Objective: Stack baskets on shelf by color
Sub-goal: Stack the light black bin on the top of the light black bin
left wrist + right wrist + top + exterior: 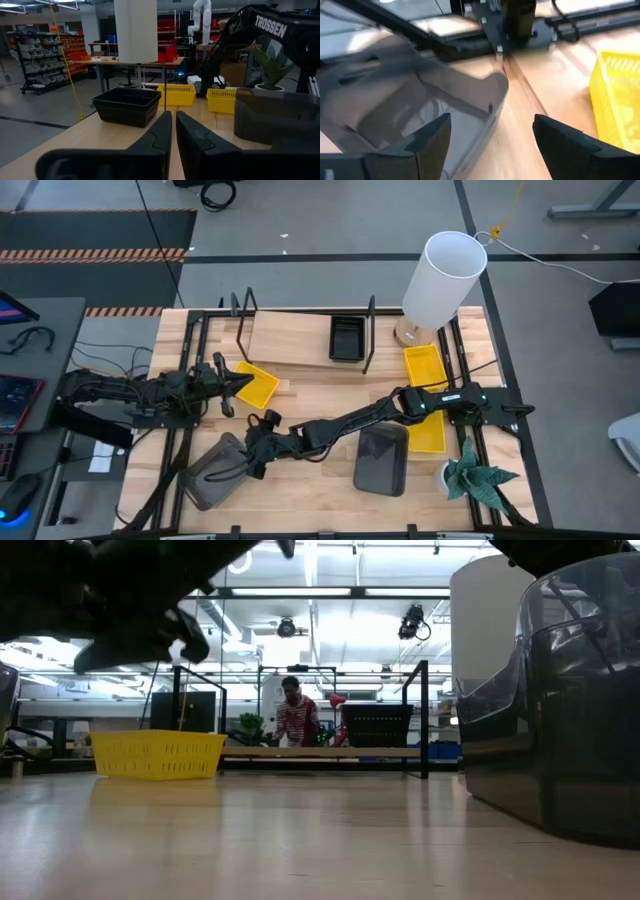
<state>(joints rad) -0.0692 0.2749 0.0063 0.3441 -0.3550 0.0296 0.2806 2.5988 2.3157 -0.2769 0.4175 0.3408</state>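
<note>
Baskets number six by our count: three bright yellow slotted plastic ones, two dark grey smooth ones with rounded corners, and one black slotted one. The black slotted basket [347, 337] sits on the pale wooden shelf board with thin black metal uprights [290, 340], on its right part, with nothing stacked on it.

One yellow basket [254, 383] lies on the desk [320, 405] just beyond the left gripper [243, 383]; we cannot tell whether they touch. From its wrist view we see this gripper's two fingers [155, 137] drawn almost together with only a thin slit between them and nothing held.

The right gripper [254, 442] reaches across to the left half of the desk, fingers [432, 137] spread wide and holding nothing. One dark grey basket [215, 470] lies tilted just ahead of and below it, its rim close to the fingertips but apart from them. The second dark grey basket [381, 459] lies behind this gripper, beside the right forearm. The other two yellow baskets [424, 367] [428, 432] lie farther right, one beyond the other, near the white cylinder [443, 278].
</note>
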